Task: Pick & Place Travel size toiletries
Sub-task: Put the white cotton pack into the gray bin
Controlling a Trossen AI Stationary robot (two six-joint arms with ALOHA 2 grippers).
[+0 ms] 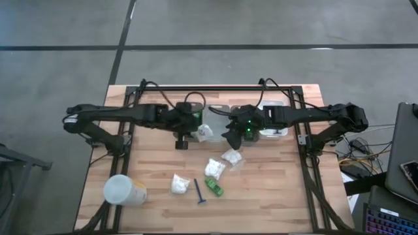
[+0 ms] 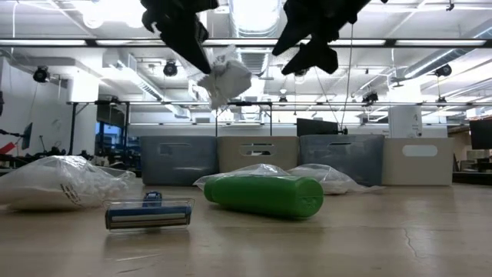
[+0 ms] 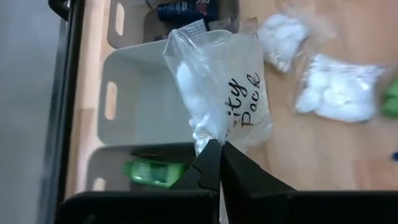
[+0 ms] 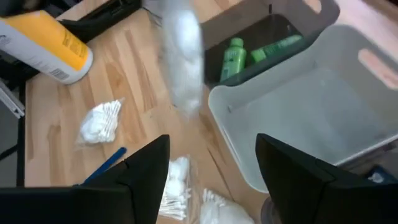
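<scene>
We can read only part of the printing on the held packet; at twelve o'clock, a dark tube is cut off.

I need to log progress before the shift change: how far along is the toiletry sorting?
Partly done. Two green bottles already lie in a dark bin. In hand: the left gripper is shut on a white packet above the bins, while the right gripper is open and empty. Left on the table: three packets, one green bottle and a razor.
</scene>
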